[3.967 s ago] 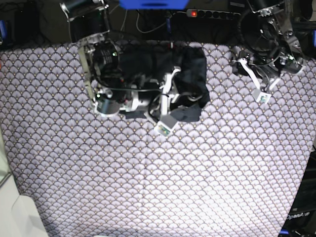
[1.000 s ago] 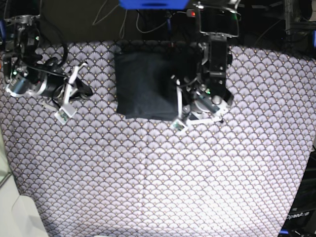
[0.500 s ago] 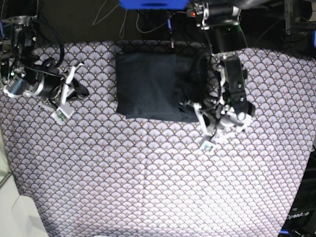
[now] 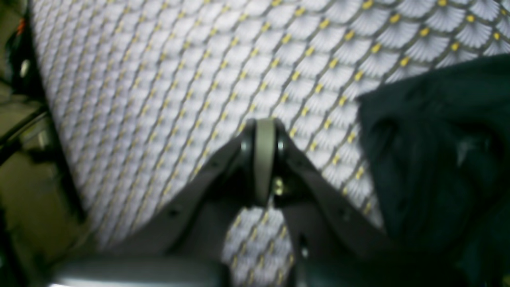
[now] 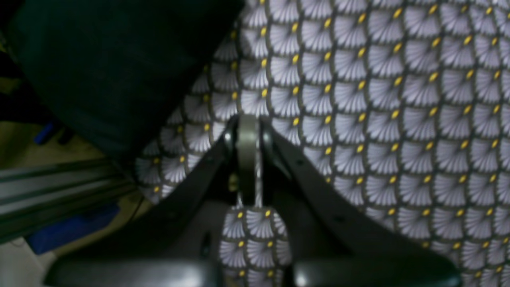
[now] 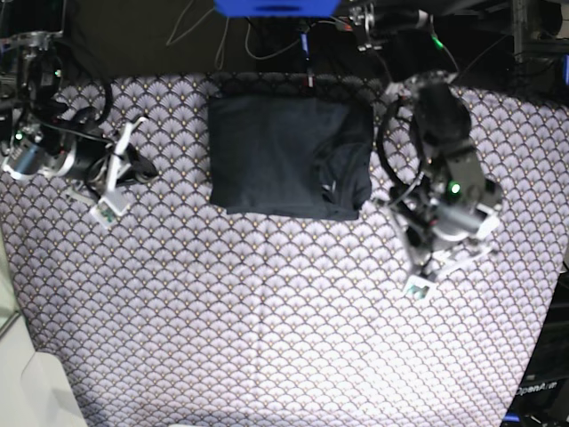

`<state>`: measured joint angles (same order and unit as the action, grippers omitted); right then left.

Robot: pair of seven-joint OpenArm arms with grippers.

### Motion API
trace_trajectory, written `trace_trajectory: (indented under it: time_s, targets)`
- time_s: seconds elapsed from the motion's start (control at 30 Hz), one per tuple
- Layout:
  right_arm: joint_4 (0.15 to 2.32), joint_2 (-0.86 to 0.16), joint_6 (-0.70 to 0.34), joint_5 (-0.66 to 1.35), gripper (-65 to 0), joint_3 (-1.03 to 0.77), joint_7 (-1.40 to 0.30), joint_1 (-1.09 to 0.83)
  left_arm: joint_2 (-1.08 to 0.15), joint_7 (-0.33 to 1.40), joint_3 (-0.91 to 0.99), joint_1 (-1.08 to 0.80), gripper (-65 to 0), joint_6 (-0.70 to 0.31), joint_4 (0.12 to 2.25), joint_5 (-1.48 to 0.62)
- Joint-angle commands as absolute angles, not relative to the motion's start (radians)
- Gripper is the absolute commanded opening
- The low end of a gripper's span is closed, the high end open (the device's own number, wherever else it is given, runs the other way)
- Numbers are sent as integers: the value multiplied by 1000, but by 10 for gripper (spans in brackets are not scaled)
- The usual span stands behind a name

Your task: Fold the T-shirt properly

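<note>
T-shirt (image 6: 289, 156) lies as a folded dark rectangle at far-centre of the scallop cloth (image 6: 267, 329), long axis running L–R across base view. Left gripper (image 6: 418, 285) sits off its near-right corner, jaws pinched together, empty. Right gripper (image 6: 111, 203) well apart off the shirt's left edge, likewise closed, empty. We judge left arm nearer; fold looks about done.

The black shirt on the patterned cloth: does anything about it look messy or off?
Mostly tidy: the T-shirt lies as a neat rectangle on the scallop-patterned cloth. Only its right edge looks rumpled, with a small bunched fold and pale tag showing. Both grippers are clear of it.
</note>
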<state>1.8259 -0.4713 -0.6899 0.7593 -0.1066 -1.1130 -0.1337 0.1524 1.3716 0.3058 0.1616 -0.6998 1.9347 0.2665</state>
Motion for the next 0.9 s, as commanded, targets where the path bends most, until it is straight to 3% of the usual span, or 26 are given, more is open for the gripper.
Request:
trace_trajectory:
  time_s: [0.0, 0.43, 0.87]
  targets:
    - [1842, -493, -698, 768, -650, -116, -1087, -122, 157, 1396, 292, 148, -650, -698, 1962, 255]
    - [1840, -515, -698, 768, -650, -116, -1067, -128, 51, 1396, 124, -216, -650, -698, 2018, 108]
    - [1840, -509, -698, 768, -650, -116, -1064, -140, -16, 1396, 82, -325, -650, -698, 2020, 107]
